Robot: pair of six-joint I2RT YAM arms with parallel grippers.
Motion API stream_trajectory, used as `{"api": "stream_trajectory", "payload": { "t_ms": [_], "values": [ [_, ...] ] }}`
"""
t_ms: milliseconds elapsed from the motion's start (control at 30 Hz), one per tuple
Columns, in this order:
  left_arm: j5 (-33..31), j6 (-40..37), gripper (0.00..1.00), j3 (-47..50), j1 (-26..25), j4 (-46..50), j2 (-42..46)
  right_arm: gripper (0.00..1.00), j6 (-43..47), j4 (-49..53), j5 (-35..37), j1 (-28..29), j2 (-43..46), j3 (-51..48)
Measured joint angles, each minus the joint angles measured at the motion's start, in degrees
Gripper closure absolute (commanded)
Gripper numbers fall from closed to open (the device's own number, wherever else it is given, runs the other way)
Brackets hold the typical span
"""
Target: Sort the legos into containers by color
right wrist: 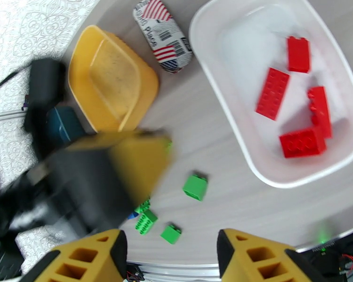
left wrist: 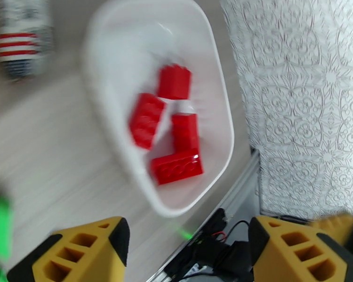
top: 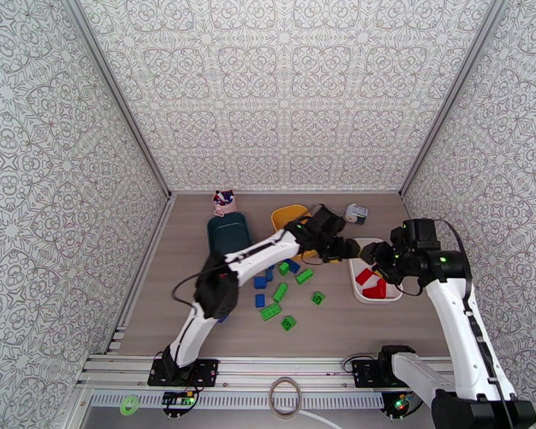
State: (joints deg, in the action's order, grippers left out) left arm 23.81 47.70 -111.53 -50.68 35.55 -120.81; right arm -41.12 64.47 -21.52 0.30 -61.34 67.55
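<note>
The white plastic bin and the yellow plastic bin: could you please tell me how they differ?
The white rounded-rectangle plastic bin holds four red studded bricks; the yellow rounded-rectangle plastic bin shows none inside. In the top view the white one sits right of the yellow one. Both are shallow.

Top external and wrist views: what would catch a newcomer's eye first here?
Four red plastic studded bricks in the white shallow plastic bin, on the right side of the wooden table, stand out first. Next, green studded bricks and blue studded bricks lie scattered in the table's middle, while the yellow shallow plastic bin farther back holds nothing.
</note>
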Motion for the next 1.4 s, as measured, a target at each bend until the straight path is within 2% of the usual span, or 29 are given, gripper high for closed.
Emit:
{"api": "stream_trajectory", "payload": {
  "t_ms": [200, 367, 500, 667, 867, 1100, 1400],
  "values": [
    [-13.9, -2.6, 0.22, 12.5, 2.5, 6.4, 16.7, 0.44, -1.6, -4.3, 0.3, 8.9, -4.4, -0.3],
    [-25.5, -0.8, 0.22, 27.7, 4.4, 13.0, 30.5, 0.43, -3.9, -8.4, 2.5, 21.2, -10.5, -0.7],
    [-31.3, 2.3, 0.22, 39.6, 8.3, 18.2, 40.1, 0.43, -5.0, -10.7, 4.3, 30.4, -16.9, 0.1],
    [-33.7, 3.2, 0.21, 51.5, 14.3, 21.0, 47.9, 0.43, -5.6, -12.0, 6.1, 40.3, -26.1, 5.0],
    [-34.0, -1.6, 0.19, 57.8, 20.9, 20.7, 47.5, 0.43, -5.9, -13.8, 6.0, 47.0, -33.4, 9.2],
    [-33.6, -9.9, 0.23, 58.7, 24.4, 14.6, 40.8, 0.43, -6.1, -13.5, 6.1, 47.3, -34.0, 9.6],
    [-31.3, -17.1, 0.28, 60.8, 27.3, 6.9, 36.7, 0.43, -6.1, -11.3, 6.5, 47.1, -32.6, 9.7]
  ]
}}
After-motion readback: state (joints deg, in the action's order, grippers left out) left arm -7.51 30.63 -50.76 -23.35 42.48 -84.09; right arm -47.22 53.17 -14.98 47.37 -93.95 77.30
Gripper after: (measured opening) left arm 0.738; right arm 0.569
